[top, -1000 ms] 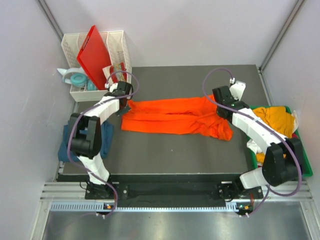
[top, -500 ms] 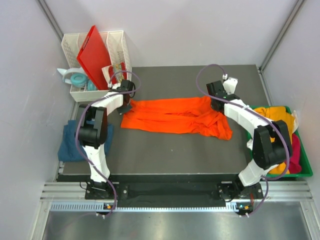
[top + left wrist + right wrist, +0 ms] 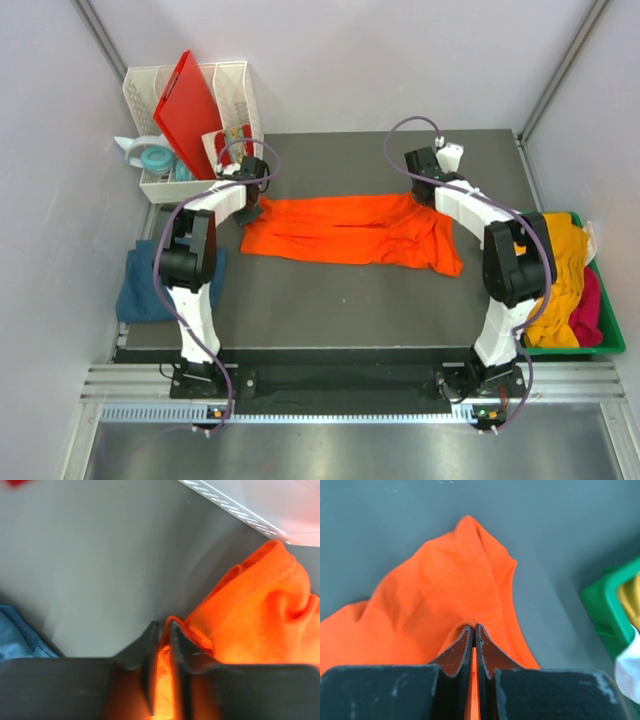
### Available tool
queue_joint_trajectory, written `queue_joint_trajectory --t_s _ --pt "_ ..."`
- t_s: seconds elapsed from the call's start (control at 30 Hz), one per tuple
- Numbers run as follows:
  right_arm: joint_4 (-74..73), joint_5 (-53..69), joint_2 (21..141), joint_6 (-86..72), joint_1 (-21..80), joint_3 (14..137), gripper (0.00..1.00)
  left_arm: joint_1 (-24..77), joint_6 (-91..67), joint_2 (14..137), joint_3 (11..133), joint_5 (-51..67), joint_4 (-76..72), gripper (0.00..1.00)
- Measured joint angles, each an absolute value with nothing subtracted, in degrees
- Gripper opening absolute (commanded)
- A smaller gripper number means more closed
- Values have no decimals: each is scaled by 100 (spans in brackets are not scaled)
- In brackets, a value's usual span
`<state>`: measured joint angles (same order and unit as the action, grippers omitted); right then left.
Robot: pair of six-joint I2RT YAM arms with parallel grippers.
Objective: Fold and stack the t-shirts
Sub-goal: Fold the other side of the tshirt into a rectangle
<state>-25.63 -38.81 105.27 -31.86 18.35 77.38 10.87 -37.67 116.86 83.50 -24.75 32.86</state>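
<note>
A bright orange t-shirt (image 3: 350, 230) lies stretched left to right across the dark table (image 3: 350, 310). My left gripper (image 3: 250, 207) is at the shirt's far left corner. In the left wrist view its jaws (image 3: 162, 625) stand a sliver apart with orange cloth (image 3: 260, 605) filling the gap. My right gripper (image 3: 423, 188) is at the far right corner, shut on a fold of orange cloth (image 3: 435, 590) at its tips (image 3: 473, 626). A folded teal-blue t-shirt (image 3: 135, 285) lies on the table's left edge, also seen at the left wrist's side (image 3: 15, 635).
A green bin (image 3: 612, 345) at the right holds yellow (image 3: 560, 240) and pink (image 3: 588, 312) shirts; its corner shows by the right wrist (image 3: 610, 600). A white basket (image 3: 150, 95) with a red board (image 3: 195, 110) stands at the back left, close to my left gripper.
The right gripper has moved toward the back of the table. The right gripper also shifted left, and the shirt lies flatter.
</note>
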Motion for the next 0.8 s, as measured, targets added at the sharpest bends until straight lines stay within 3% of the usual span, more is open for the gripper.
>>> queue_joint_trajectory --t_s 0.07,0.1,0.13,0.2,0.3,0.33,0.57,0.67,0.77,0.8 --pt "-2530 -3837 10680 -3146 1824 7896 0 1079 -3763 11640 8291 -2528 3258 42" --pt "-2493 -3813 10728 -3129 1820 7955 17 1063 -3739 11620 8272 -2521 3251 48" --pt "-2460 -3782 10744 -3103 1817 7988 27 1055 -3747 11601 8263 -2506 3245 57" --pt "-2388 -3752 10737 -3046 1817 8023 49 1031 -3745 11574 8250 -2469 3192 64" --pt "-2307 -3728 10696 -2956 1817 8071 76 1024 -3752 11478 8208 -2357 3116 73" --pt "-2305 -3734 10659 -2963 1817 8068 79 1031 -3765 11421 8202 -2307 3103 75" --pt "-2292 -3712 9671 -2895 1887 7712 74 1297 -3780 10886 8200 -2137 2993 73" --pt "-2252 -3586 8932 -2974 2082 7175 65 1614 -3863 10593 8119 -2086 2926 68" --pt "-2182 -3387 8344 -3129 2429 6486 48 2005 -3955 10311 7787 -1997 2751 61" --pt "-2189 -3297 8213 -3186 2561 6246 38 2143 -4003 10228 7612 -1925 2692 60"
